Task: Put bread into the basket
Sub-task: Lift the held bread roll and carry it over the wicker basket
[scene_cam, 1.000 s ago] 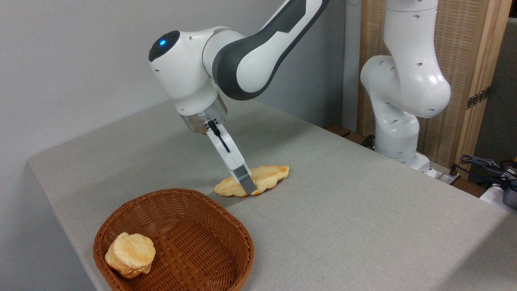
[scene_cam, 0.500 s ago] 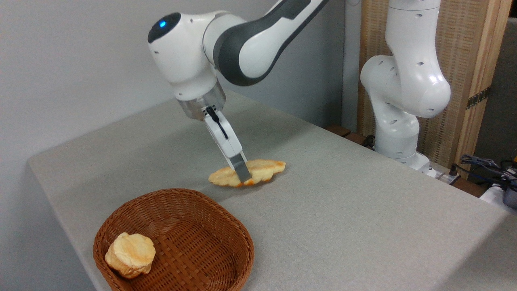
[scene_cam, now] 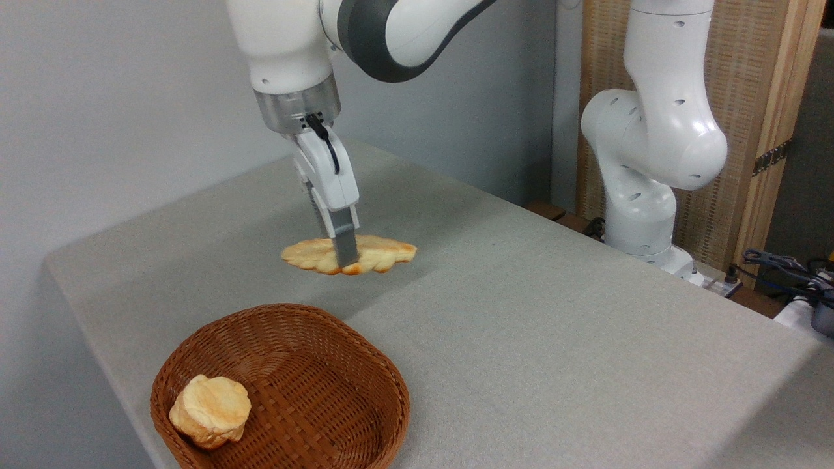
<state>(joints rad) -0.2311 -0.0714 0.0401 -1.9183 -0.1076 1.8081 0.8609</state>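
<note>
Wicker comes first: the basket [scene_cam: 365, 365] sits at the near left corner of the grey table [scene_cam: 554, 352], with 1 small round bun [scene_cam: 210, 412] lying against its left wall. Beyond it the bread [scene_cam: 378, 253] hangs level in the air, clear of the tabletop and off past the basket's far rim. The gripper [scene_cam: 344, 255] is clamped across its middle, the 2 fingers pointing almost straight down. Above, the white wrist stands near upright, and the grey-and-white forearm slants up to the right out of view
</note>
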